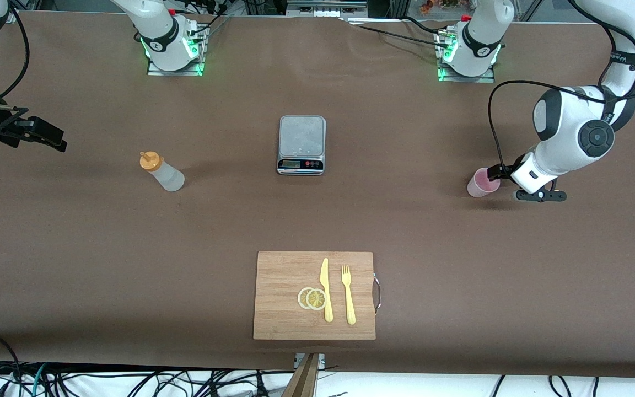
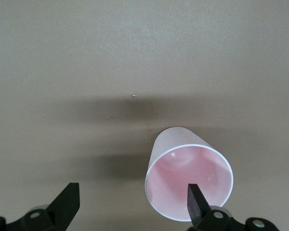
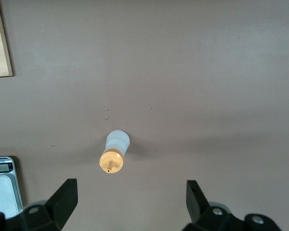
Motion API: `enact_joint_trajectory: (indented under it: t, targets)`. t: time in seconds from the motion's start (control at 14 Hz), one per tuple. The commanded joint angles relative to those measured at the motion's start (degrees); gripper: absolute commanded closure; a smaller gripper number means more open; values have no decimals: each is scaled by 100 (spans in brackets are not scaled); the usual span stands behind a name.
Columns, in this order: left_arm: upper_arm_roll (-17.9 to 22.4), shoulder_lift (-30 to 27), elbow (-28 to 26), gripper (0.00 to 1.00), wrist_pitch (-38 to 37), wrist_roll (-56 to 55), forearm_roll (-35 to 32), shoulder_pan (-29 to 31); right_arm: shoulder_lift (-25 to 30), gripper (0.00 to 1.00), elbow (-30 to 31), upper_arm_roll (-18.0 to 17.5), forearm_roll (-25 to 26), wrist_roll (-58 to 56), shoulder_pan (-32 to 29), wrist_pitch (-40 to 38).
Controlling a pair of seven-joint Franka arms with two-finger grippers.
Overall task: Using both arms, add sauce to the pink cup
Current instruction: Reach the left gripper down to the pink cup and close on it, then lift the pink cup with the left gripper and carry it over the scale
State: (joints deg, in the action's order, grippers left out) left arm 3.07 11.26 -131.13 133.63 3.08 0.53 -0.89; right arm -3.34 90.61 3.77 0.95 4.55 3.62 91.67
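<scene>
Pincer spread is wide on both arms: left pincer [image 2: 132, 204] hangs off-centre above the pink cup [image 1: 483, 183] near the bench's left-arm edge; right pincer [image 3: 130, 202] hangs empty above the sauce bottle [image 1: 162, 171] toward the right-arm edge.

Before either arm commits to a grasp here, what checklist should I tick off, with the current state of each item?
1. Pink cup upright on the table: ok.
2. Left gripper jaws open: ok.
3. Left gripper centred on the cup: not ok; one finger overlaps the rim.
4. Sauce bottle upright, orange cap on: ok.
5. Right gripper open and high over the table: ok.
6. Sauce level in the bottle: cannot tell.
</scene>
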Motion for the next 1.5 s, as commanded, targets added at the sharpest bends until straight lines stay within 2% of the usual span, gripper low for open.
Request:
enact_joint_trajectory:
  t: [0.0, 0.29, 0.5, 0.79, 0.93, 1.0, 1.22, 1.29, 1.43]
  targets:
    - [36, -159, -194, 3, 128, 70, -132, -52, 53, 0, 18, 1, -77, 20, -19, 17]
    - [36, -89, -351, 4, 347, 61, -132, -69, 53, 0, 18, 1, -77, 20, -19, 17]
    - [36, -18, -369, 8, 418, 61, -132, -78, 44, 0, 18, 1, -77, 20, -19, 17]
    - [36, 17, -352, 30, 392, 26, -132, -166, 53, 0, 18, 1, -77, 20, -19, 17]
    - [36, 17, -308, 45, 374, 17, -71, -157, 53, 0, 18, 1, -77, 20, -19, 9]
    - [36, 17, -308, 49, 374, 17, -62, -149, 53, 0, 18, 1, -77, 20, -19, 0]
    - [45, 52, -299, 54, 383, 26, -62, -140, 53, 0, 18, 1, -77, 20, -19, 0]
    - [45, 52, -290, 61, 383, 34, -62, -140, 53, 0, 18, 1, -77, 20, -19, 0]
    - [53, 61, -282, 86, 383, 35, -62, -140, 53, 0, 18, 1, -77, 20, -19, 0]
